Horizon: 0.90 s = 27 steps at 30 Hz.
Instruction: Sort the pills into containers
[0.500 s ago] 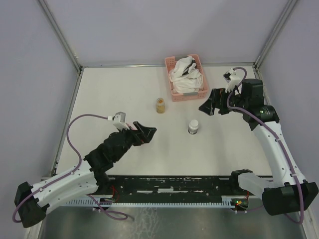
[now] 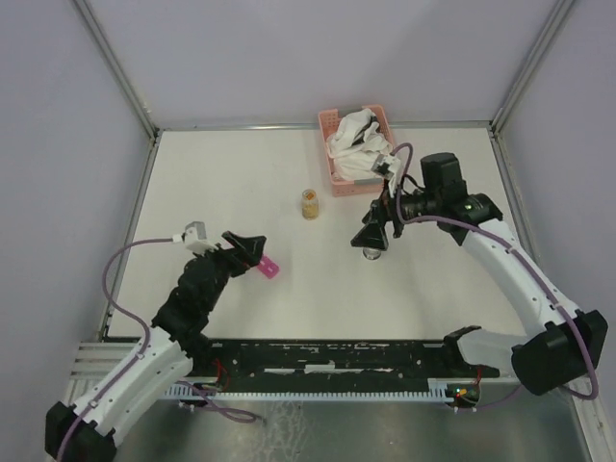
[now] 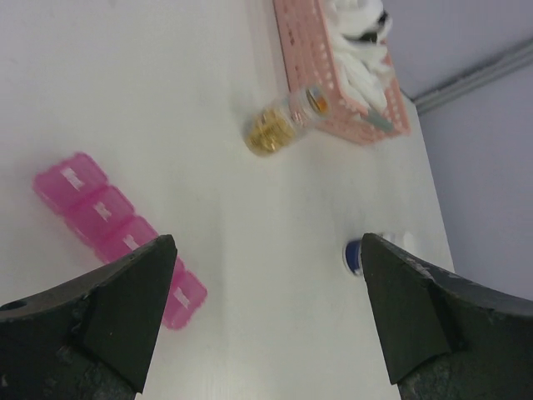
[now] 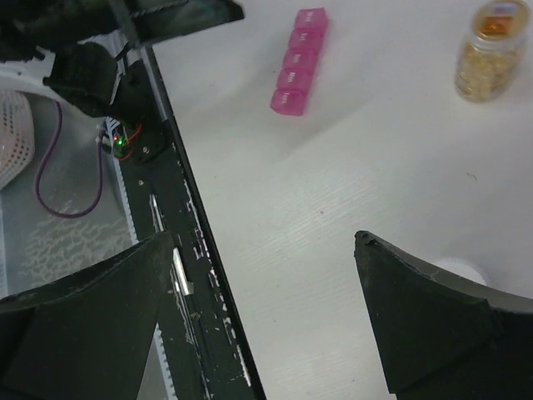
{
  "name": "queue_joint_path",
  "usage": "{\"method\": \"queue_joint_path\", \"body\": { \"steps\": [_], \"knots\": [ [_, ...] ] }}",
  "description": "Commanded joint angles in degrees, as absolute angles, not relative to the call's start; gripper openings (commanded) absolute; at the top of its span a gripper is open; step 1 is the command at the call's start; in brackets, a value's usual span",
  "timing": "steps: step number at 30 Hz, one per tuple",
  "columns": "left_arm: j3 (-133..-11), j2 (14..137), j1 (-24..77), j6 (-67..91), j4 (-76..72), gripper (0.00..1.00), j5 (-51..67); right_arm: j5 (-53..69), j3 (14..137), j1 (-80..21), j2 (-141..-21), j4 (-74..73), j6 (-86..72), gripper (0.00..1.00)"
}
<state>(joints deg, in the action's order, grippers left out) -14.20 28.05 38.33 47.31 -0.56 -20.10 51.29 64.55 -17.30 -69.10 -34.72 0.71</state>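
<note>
Barely begun, by the look of it. Centre left of the top view: left gripper [image 2: 252, 246], spread wide and empty, just beside the pink pill-box strip [image 2: 269, 267], lids apparently closed. Middle, toward the top: amber bottle [image 2: 310, 203] of yellowish pills, standing untouched. Right of centre: right gripper [image 2: 371, 234], likewise spread and holding nothing, poised over a white-capped bottle [image 2: 372, 254]. Left to do: opening, picking pills, filling every compartment.
</note>
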Motion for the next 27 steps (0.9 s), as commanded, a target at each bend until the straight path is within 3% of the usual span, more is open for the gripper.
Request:
{"method": "queue_joint_path", "body": {
  "steps": [1,5,9,19,27],
  "knots": [
    [-13.95,30.82,19.01,47.11,-11.15,0.99,0.99,48.76,71.50,-26.27,-73.51,-34.63,10.58,1.00],
    [-12.63,42.76,2.41,53.29,-23.34,0.99,16.61,36.63,76.78,-38.12,-80.11,-36.80,15.15,1.00],
    [-9.98,49.58,-5.40,58.50,-30.26,0.99,20.67,26.10,79.39,-48.32,-87.67,-36.15,15.99,1.00],
    [-5.94,31.05,-6.86,50.90,-14.12,0.99,3.25,2.84,88.73,-60.65,-105.33,-29.09,4.11,1.00],
    [-4.48,26.07,-6.90,49.57,-9.82,0.99,0.60,-7.43,98.15,-61.87,-117.24,-29.36,-6.03,0.99]
  ]
}}
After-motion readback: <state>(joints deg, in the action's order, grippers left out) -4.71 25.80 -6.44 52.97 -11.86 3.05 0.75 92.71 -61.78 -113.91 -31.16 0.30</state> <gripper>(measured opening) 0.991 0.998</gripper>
